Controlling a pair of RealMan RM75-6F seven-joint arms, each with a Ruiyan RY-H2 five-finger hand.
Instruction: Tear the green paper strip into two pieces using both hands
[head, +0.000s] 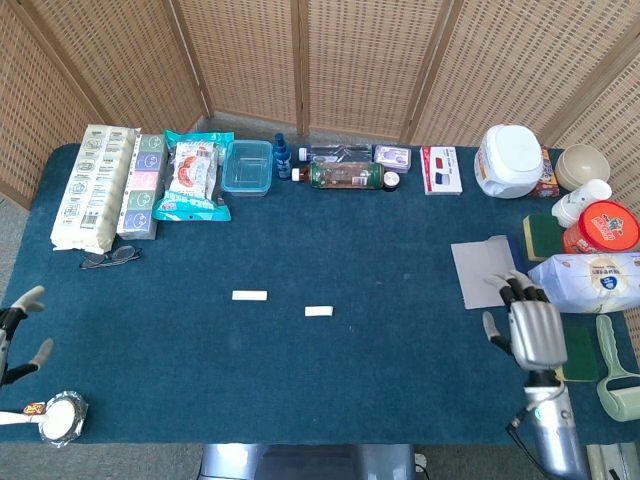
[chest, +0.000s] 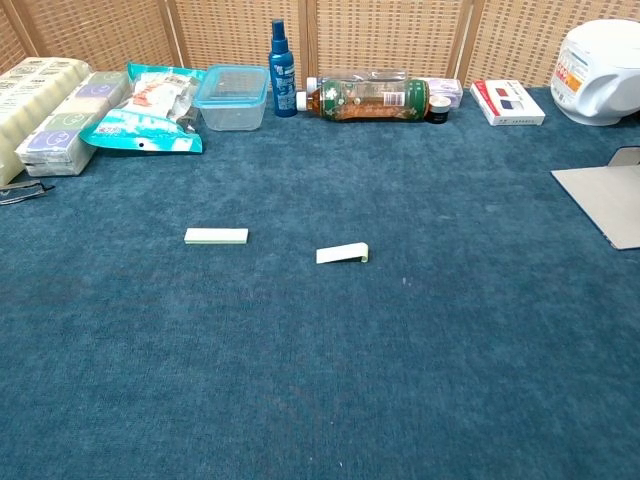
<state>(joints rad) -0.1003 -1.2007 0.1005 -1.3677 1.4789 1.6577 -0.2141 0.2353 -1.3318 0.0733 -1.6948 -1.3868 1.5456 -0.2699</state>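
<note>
Head view: two paper pieces (head: 249, 295) (head: 319, 311) lie apart; left robot hand (head: 15, 335) and right robot hand (head: 535, 331) empty, fingers spread.

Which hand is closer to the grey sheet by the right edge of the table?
Right. The right hand sits just below the grey sheet, fingers at its lower corner; the left hand is at the table's far left edge.

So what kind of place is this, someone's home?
More likely a test setup than a home: a table under blue cloth, wicker screens behind it, and household goods such as a bottle and a white plastic tub lined along its edges.
</note>
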